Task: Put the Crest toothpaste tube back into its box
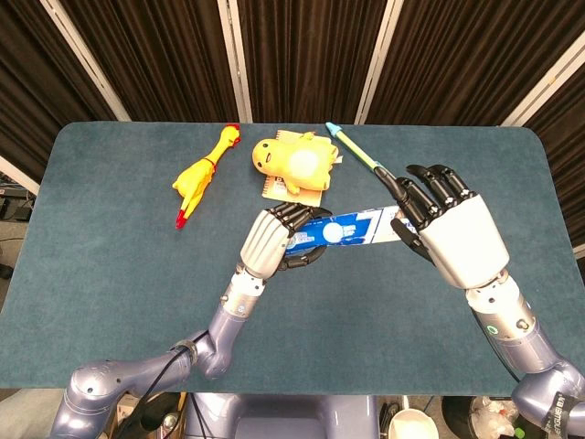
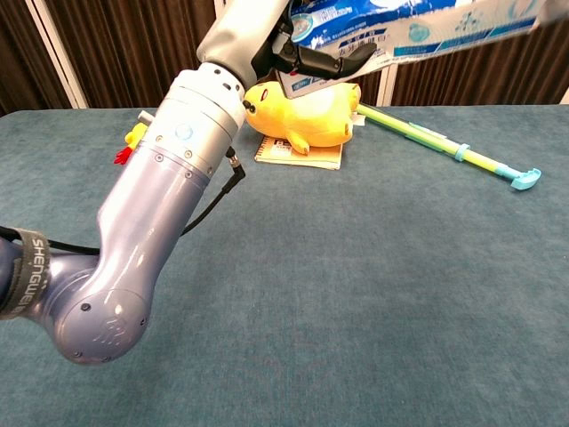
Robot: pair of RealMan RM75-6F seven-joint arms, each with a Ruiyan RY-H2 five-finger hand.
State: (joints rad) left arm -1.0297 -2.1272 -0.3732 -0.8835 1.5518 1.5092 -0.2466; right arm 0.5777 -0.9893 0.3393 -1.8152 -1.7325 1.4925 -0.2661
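My left hand grips the left end of the blue and white Crest box, which hangs above the table. The box's right end meets the dark fingers of my right hand, whose fingers and thumb are spread wider than the box. In the chest view the box runs along the top edge, with the left hand around it. The right hand is outside that view. No toothpaste tube shows outside the box, and its inside is hidden.
A yellow rubber chicken lies at the back left of the blue table. A yellow plush duck rests on a small notepad at the back middle. A long green and blue stick lies behind the right hand.
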